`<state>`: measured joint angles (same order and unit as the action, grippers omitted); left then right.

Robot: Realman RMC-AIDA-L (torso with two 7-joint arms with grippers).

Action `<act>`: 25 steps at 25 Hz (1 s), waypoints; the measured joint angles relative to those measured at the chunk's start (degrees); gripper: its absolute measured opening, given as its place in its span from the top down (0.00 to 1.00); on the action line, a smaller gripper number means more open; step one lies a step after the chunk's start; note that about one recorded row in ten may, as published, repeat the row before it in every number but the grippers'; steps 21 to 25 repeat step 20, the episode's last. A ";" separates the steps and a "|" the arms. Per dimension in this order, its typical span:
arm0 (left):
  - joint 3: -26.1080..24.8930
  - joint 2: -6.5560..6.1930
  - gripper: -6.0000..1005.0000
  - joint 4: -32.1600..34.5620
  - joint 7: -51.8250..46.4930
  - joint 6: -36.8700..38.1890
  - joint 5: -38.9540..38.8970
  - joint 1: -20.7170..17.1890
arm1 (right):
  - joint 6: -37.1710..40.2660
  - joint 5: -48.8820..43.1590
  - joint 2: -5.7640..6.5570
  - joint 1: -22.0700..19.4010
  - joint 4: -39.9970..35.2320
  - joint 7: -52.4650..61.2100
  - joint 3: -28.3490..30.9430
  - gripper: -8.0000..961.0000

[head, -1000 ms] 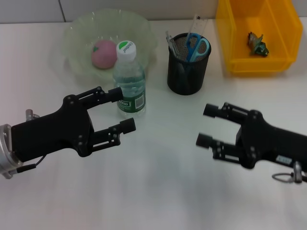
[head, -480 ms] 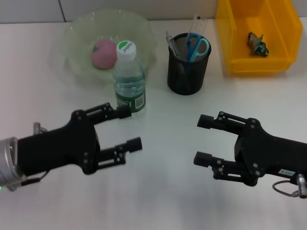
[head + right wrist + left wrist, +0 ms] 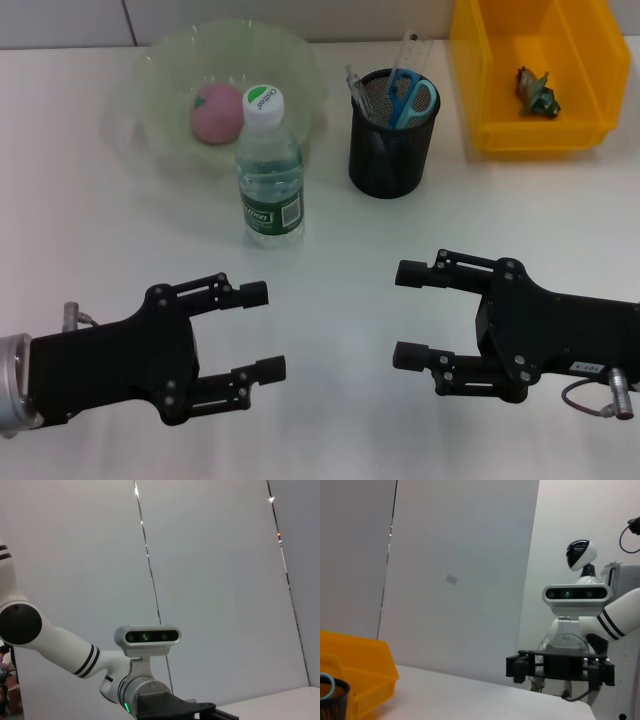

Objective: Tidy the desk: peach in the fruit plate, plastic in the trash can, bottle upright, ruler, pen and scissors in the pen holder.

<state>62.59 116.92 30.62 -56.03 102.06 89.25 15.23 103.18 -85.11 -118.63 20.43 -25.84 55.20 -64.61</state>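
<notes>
The small clear plastic water bottle with green label and white cap (image 3: 269, 165) is seen standing upright on the plain white tabletop (image 3: 330, 250), long axis vertical, cap up, just in front of the translucent pale green scalloped fruit plate (image 3: 290, 55). Both black grippers are held well short of the bottle, nearer the robot: the left gripper (image 3: 256, 332) is the closer, the right gripper (image 3: 409, 314) farther; both sets of jaws are spread, nothing held

Black mesh pen holder (image 3: 390, 135), translucent fruit plate (image 3: 160, 70)
</notes>
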 joint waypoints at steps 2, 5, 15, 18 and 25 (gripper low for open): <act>0.00 0.00 0.28 0.00 0.00 0.00 0.00 0.00 | 0.00 -0.11 -0.06 -0.03 -0.01 0.01 0.00 0.22; 0.06 -0.02 0.28 -0.12 0.09 -0.07 0.05 -0.35 | 0.00 -1.17 -0.17 -0.12 -0.01 0.02 -0.05 0.22; 0.10 -0.10 0.28 -0.13 -0.05 -0.17 0.05 -0.38 | -0.53 -2.29 -0.35 -0.21 0.33 0.05 -0.08 0.22; 0.12 -0.11 0.28 -0.13 -0.10 -0.19 0.05 -0.38 | -0.59 -2.29 -0.36 -0.15 0.35 0.06 -0.08 0.22; 0.12 -0.09 0.28 -0.13 -0.21 -0.20 0.05 -0.32 | -0.62 -2.29 -0.37 -0.10 0.35 0.07 -0.08 0.22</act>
